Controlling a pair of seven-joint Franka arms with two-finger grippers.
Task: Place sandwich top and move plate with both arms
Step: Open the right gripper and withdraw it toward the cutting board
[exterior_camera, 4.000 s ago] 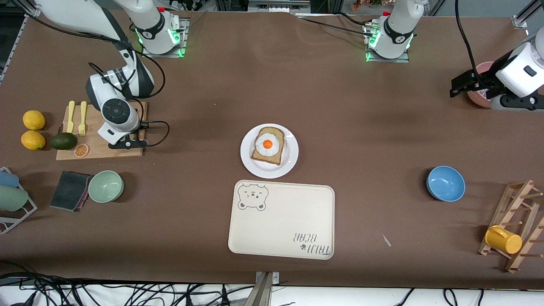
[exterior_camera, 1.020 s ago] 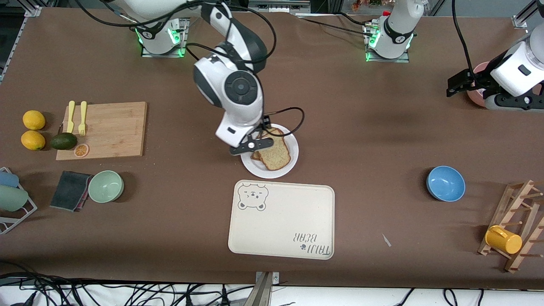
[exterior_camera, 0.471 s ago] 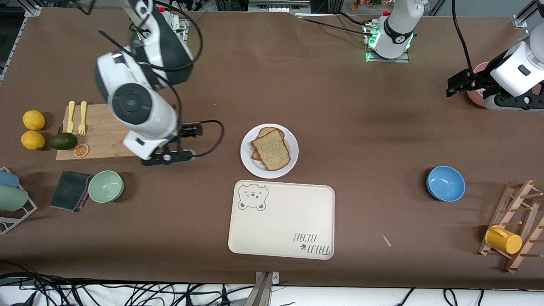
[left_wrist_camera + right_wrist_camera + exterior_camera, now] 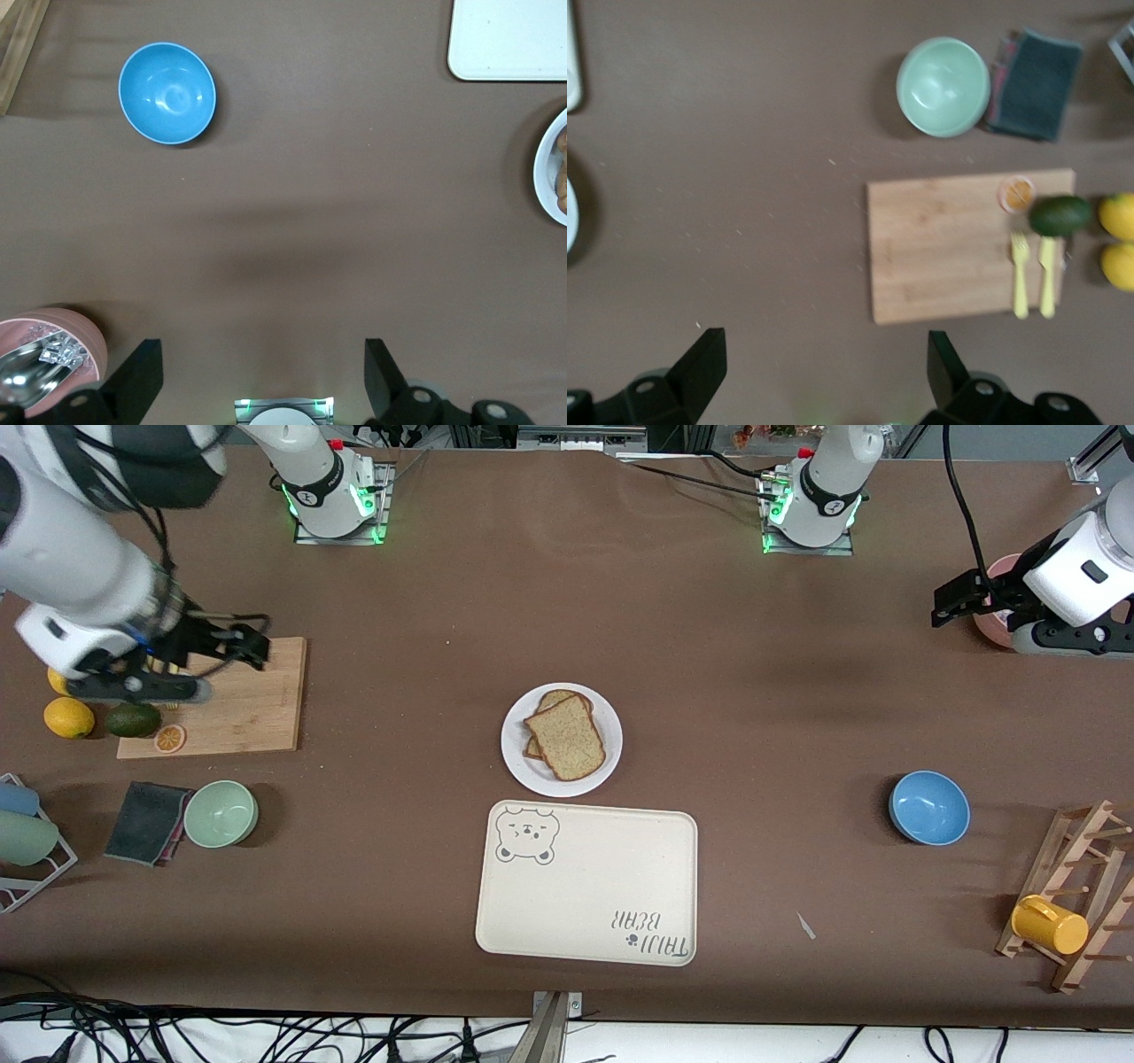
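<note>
The sandwich top (image 4: pixel 568 739) already lies on the plate (image 4: pixel 604 766), which sits just at twelve o'clock of the bear tray (image 4: pixel 585 886). Moving the plate remains: the right gripper (image 4: pixel 226 646) hangs over the cutting board (image 4: pixel 257 708) with jaws apart. The left gripper (image 4: pixel 961 602) waits, also spread and empty, by the pink cup (image 4: pixel 62 341).

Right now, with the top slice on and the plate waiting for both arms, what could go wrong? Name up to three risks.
1. The top slice lies skewed on the lower slice, so it could slide off if the plate tips.
2. The tray lies close beside the plate, so a low grasp there might bump it.
3. The right end effector, open, is over the cutting board, and the left end effector, open, by the pink cup: uneven arrival could tilt the plate.
</note>
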